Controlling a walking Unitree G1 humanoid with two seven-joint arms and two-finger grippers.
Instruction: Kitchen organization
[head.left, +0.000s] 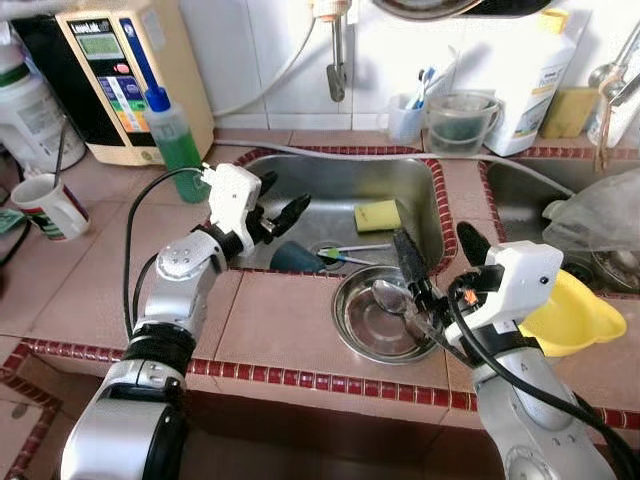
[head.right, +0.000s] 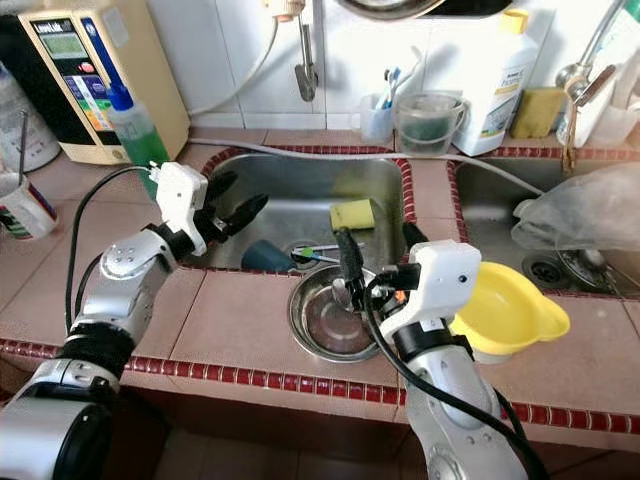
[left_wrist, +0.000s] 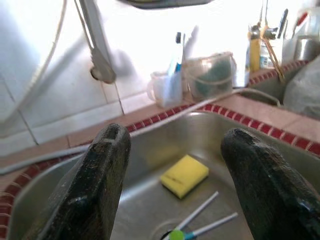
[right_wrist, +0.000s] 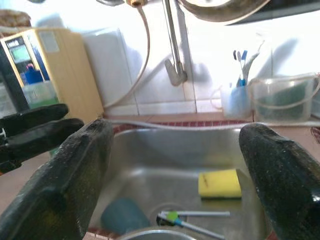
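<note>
Two grippers hang spread wide and empty over the sink (head.left: 300, 180) at frame centre. Our left gripper (head.left: 278, 213) sits centre-left above the teal cup (head.left: 294, 258), and our right gripper (head.left: 440, 250) hovers lower right beside the steel bowl (head.left: 380, 322), which rests on the counter edge with a spoon (head.left: 390, 296) inside. Sponge (head.left: 377, 214) and toothbrushes (head.left: 352, 254) lie in the basin, likely awaiting sorting, so we judge nothing has been picked yet.
</note>
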